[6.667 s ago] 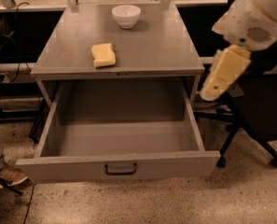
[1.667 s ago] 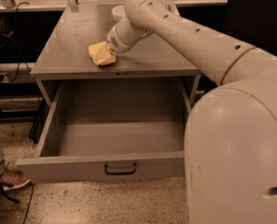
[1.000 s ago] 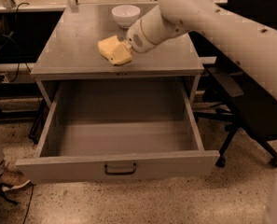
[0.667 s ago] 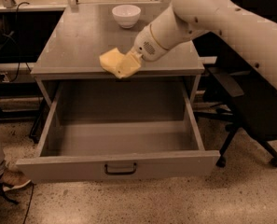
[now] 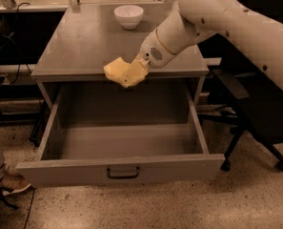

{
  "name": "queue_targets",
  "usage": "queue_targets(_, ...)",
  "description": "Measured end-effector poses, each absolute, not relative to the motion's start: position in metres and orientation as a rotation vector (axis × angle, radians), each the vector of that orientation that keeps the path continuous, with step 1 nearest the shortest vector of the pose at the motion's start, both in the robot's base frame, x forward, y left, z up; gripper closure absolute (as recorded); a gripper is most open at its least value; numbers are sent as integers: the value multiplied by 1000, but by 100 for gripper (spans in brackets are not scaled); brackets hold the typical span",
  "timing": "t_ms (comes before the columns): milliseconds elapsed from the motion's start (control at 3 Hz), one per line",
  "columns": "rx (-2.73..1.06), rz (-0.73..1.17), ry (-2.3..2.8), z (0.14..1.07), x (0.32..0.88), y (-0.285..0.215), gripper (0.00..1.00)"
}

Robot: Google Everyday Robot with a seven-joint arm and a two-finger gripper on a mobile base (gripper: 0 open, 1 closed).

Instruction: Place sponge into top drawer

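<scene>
The pale-yellow sponge (image 5: 113,69) is held in the air at the front edge of the grey cabinet top (image 5: 88,42), over the back of the open top drawer (image 5: 122,142). My gripper (image 5: 129,74) is shut on the sponge, its yellowish fingers (image 5: 137,71) reaching in from the right on the white arm (image 5: 198,18). The drawer is pulled far out and nothing shows inside it. Its dark bar handle (image 5: 123,172) is centred on the front panel.
A white bowl (image 5: 128,15) stands at the back of the cabinet top. A dark office chair (image 5: 255,113) is close on the right of the drawer. A person's shoe (image 5: 10,182) and cables are at the lower left on the speckled floor.
The gripper has lifted the sponge off the cabinet top and carried it forward to the front edge, over the open drawer.
</scene>
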State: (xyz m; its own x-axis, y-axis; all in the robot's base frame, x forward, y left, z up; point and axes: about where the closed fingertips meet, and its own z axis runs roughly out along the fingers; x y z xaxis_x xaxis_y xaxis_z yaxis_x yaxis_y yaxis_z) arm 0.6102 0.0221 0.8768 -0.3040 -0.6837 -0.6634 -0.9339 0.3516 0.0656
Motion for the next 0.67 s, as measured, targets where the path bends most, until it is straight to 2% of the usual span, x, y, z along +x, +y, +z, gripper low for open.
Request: queue_targets(667, -1434, 726, 2153, 773, 603, 49, 100)
